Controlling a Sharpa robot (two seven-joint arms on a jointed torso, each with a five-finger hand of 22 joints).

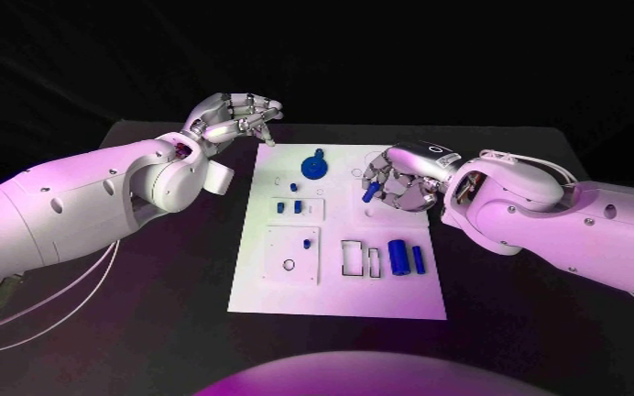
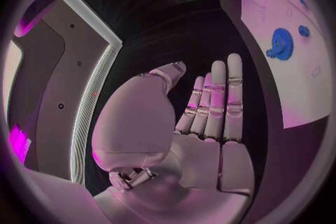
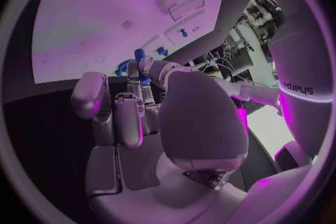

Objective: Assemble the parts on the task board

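Note:
The white task board lies in the middle of the black table. My right hand hovers over the board's right side and pinches a small blue peg between its fingertips; the right wrist view shows the peg at those tips. My left hand hangs off the board's far left corner, holding nothing, its fingers stretched out. A blue gear sits at the far middle of the board. Two blue cylinders lie side by side near the right edge. Small blue pieces stand in the left plates.
Two raised square plates occupy the board's left half. Thin rectangular frames lie beside the cylinders. Bare board stretches along the near edge, and black table flanks the board on both sides.

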